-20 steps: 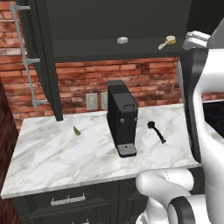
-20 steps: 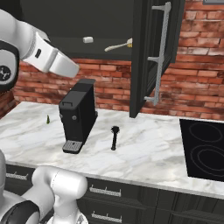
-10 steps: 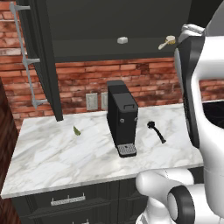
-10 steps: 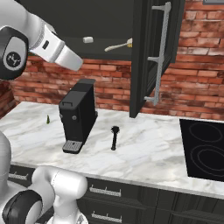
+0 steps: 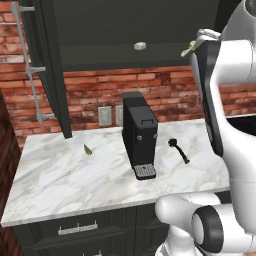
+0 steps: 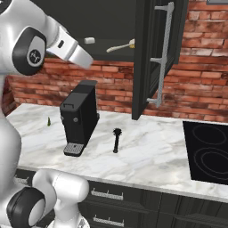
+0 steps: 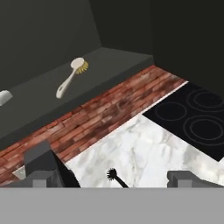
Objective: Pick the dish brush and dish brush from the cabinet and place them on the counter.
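End effector point(image 7: 111, 177) spread; cream, tan-headed dish brush point(image 7: 70, 78).

Cream dish brush point(image 5: 189, 49) in left base view: only its handle end peeks out, rest hidden behind the white arm. Black dish brush point(image 7: 114, 176) in hand view: handle cut off at the bottom. White block point(image 7: 4, 97) clipped by the left edge of hand view. Small green item point(image 5: 87, 149) on the table point(image 5: 60, 180): too small to identify. Cooktop point(image 6: 207, 151) cut by right edge in right base view.
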Motion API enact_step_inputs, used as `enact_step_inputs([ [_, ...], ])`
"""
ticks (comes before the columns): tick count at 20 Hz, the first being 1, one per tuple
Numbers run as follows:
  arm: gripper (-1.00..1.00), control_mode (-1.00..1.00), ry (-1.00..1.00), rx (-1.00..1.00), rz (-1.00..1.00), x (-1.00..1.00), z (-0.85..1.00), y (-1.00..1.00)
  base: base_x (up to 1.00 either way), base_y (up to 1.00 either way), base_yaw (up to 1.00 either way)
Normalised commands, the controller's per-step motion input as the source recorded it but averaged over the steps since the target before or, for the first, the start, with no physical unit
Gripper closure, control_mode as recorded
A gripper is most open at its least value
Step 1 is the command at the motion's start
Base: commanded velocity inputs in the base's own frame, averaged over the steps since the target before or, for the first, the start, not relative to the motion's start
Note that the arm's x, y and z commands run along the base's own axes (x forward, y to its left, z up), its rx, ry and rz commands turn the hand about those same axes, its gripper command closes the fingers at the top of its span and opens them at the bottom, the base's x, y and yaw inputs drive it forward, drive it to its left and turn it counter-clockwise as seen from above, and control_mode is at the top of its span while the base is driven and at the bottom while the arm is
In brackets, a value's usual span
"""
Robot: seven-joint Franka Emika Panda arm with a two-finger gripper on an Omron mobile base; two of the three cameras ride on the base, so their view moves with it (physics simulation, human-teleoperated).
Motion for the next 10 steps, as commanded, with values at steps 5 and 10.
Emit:
enact_step_inputs([
  [5,-1.0,-1.0,0.0,0.0,0.0,0.59,-0.01,0.0,0.0,0.0,0.0],
  [10,-1.0,-1.0,0.0,0.0,-0.01,0.62,-0.03,0.0,0.0,0.0,0.0],
])
